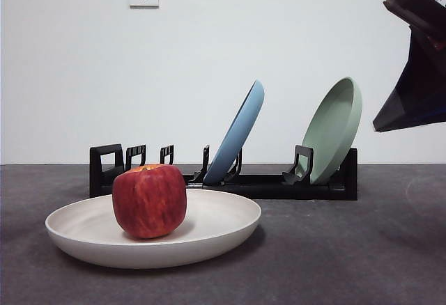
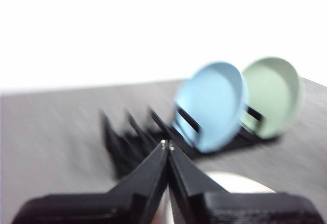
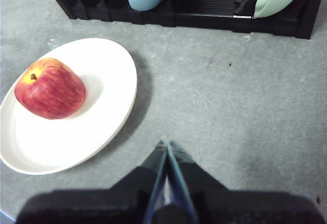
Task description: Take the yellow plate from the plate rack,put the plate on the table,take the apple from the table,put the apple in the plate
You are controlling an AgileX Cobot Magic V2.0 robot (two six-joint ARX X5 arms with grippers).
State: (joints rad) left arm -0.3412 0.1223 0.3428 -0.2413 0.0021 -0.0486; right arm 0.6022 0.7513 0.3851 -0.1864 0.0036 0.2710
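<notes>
I see the apple [image 1: 149,201] resting in the yellow plate [image 1: 216,232] on the counter [image 1: 348,249], both tools [image 3: 166,144] [image 2: 167,144] pinched closed and empty, so I judge nothing remains.

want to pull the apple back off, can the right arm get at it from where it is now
Probably yes. The right tool, jaws shut, hangs over bare table beside the yellow plate. The apple sits uncovered on the plate, with nothing between the two. The jaws would need to open first.
</notes>
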